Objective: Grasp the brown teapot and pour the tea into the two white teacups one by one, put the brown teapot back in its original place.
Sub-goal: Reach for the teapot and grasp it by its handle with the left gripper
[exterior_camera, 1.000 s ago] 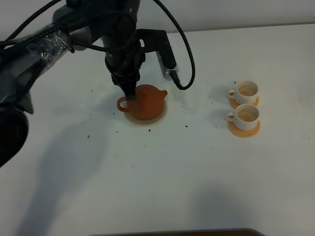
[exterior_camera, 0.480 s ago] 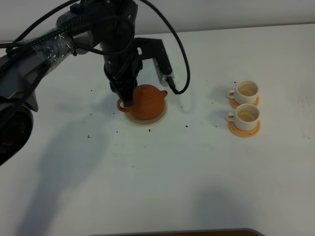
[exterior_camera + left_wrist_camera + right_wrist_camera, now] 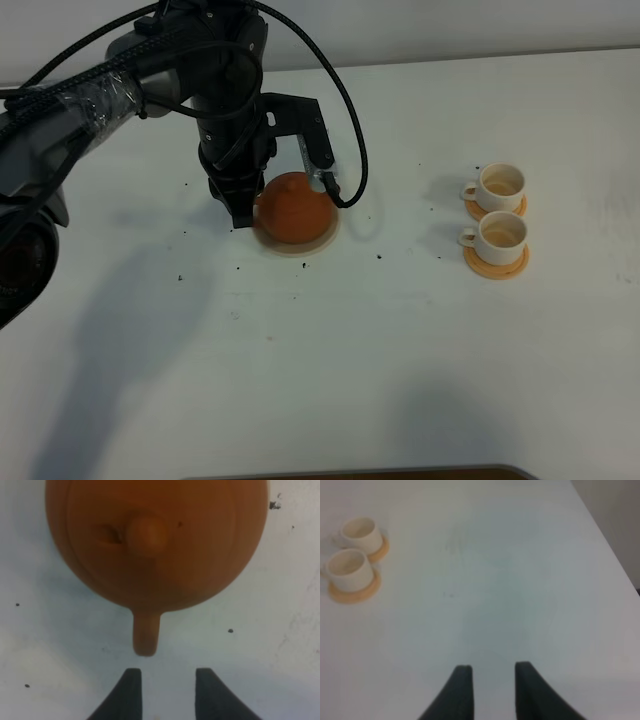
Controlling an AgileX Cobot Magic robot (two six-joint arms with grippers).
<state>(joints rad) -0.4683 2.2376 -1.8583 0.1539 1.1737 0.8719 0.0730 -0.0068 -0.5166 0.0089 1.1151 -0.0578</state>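
The brown teapot [image 3: 296, 207] sits on its pale beige disc [image 3: 300, 246], the original place, left of the table's middle. My left gripper [image 3: 243, 214] hangs right beside the pot's left side and hides the loop handle from above. In the left wrist view the handle [image 3: 146, 636] points at the gap of the open left gripper [image 3: 164, 676], a short way off its tips, with nothing between them. The two white teacups [image 3: 500, 183] [image 3: 500, 232] stand on orange saucers at the right. My right gripper [image 3: 492, 680] is open over bare table, with the teacups [image 3: 351, 569] far off.
Small dark specks [image 3: 379, 257] dot the white table around the teapot. A black cable [image 3: 350, 150] loops from the left arm down beside the pot. The table's far edge meets a pale wall at the back.
The left gripper has come down beside the teapot, and the handle now sits just short of its finger tips. The teapot stays on its disc. The cups have not moved.
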